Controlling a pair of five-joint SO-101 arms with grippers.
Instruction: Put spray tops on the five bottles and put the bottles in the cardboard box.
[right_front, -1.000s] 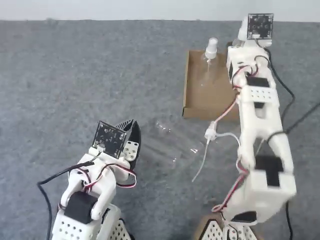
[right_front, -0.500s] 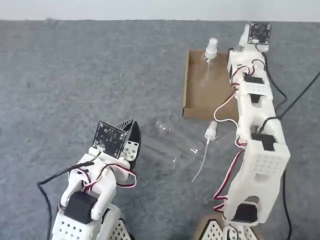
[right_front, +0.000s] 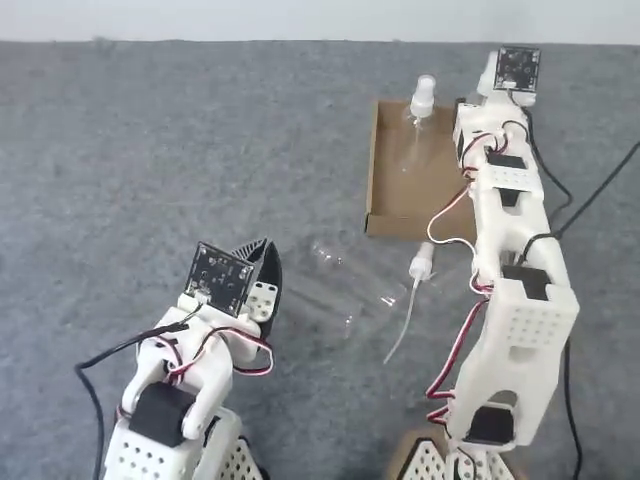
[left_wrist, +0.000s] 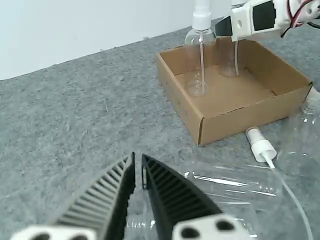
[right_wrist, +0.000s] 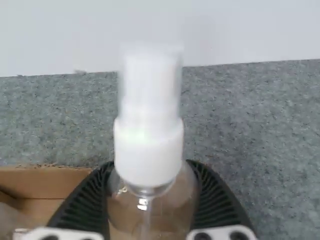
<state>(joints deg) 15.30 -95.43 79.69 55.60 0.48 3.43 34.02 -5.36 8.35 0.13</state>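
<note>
Over the cardboard box (right_front: 372, 160), outstretched right gripper (right_wrist: 150, 197) clasping a bottle (right_wrist: 148, 150), left gripper (left_wrist: 138, 161) narrow.

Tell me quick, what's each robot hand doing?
Left gripper: shut, empty.
Right gripper: shut on a capped spray bottle.

- The cardboard box (right_front: 412, 195), shallow and open, lies flat.
- A capped bottle (right_front: 418, 112), clear with a white spray top, stands in its far corner.
- A second bottle (right_wrist: 146, 165), also capped, stands beside it.
- An uncapped bottle (right_front: 338, 288) lies on its side near the box.
- A loose spray top (right_front: 421, 264) lies beside it, tube trailing.
</note>
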